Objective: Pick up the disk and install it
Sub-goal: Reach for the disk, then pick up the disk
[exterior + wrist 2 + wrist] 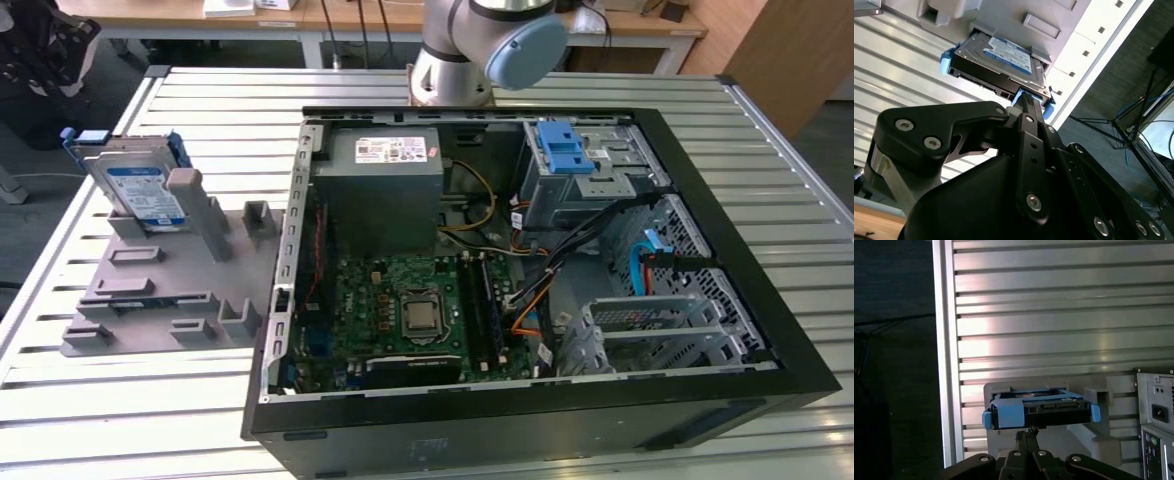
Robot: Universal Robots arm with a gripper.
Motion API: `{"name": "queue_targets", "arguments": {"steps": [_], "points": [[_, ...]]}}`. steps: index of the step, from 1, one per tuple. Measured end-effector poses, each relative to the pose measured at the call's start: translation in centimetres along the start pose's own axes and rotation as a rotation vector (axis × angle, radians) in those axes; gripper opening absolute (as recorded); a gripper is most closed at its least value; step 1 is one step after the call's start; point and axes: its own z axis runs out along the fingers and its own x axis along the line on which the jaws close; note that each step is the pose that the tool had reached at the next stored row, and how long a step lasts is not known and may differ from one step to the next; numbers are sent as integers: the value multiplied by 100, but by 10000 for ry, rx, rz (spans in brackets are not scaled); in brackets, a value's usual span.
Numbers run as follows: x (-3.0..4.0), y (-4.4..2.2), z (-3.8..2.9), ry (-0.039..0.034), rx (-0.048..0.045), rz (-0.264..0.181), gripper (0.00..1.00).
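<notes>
Standing on its edge, the disk (pixel 140 190) sits in a grey moulded holder (pixel 174 290) on the slatted metal table (pixel 134 400), at the exterior view's left and outside the open computer case (pixel 534 420). We count one disk, framed by one blue carrier, and it bears one white-and-blue label whose print we cannot make out. In the second wrist view the disk (pixel 999 62) shows that label face, and in the first wrist view the disk (pixel 1041 412) shows its connector edge between the blue ends of the carrier.

We see the gripper (pixel 1025 97) with its two fingers pressed together at the tips, pinching nothing; in the first wrist view the gripper (pixel 1027 431) points toward the disk, though we cannot tell whether it touches it.

Inside the case we count one grey power-supply box (pixel 380 190) with one white sticker (pixel 391 150), writing unreadable, one green motherboard (pixel 387 300), and one blue latch (pixel 563 150) on a metal drive cage (pixel 601 175). The arm (pixel 481 40) rises behind the case
</notes>
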Motion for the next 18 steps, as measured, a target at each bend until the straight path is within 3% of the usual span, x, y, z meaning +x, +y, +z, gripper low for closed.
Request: {"name": "queue_targets", "arguments": {"steps": [3,15,18], "points": [[27,-1,3,6,0,-2,11],[29,-1,3,7,0,-6,11],[30,-1,3,17,-3,-266,11]]}}
